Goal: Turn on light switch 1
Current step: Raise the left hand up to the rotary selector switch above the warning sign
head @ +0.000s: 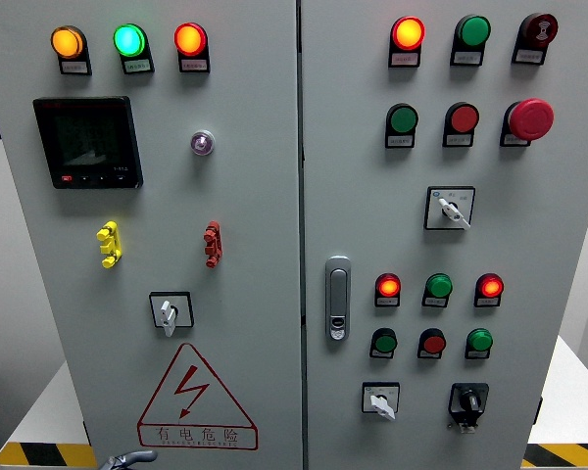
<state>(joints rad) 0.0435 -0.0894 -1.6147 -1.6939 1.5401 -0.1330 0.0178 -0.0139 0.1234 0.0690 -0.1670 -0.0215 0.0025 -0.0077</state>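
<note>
Grey cabinet (274,196) fills view; left hand (127,458) shows at bottom edge.

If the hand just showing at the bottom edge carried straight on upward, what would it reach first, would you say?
Probably the red warning triangle on the cabinet's left door; the left hand sits just below it, though depth and exact heading are unclear.

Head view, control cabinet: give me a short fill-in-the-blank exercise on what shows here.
1. The middle lamp of the top-left three glows ____.
2. The warning triangle sits on the ____ door.
3. The mushroom button at the upper right is ____.
4. The door handle stands on the ____ door, beside the seam.

Missing words: green; left; red; right
</note>
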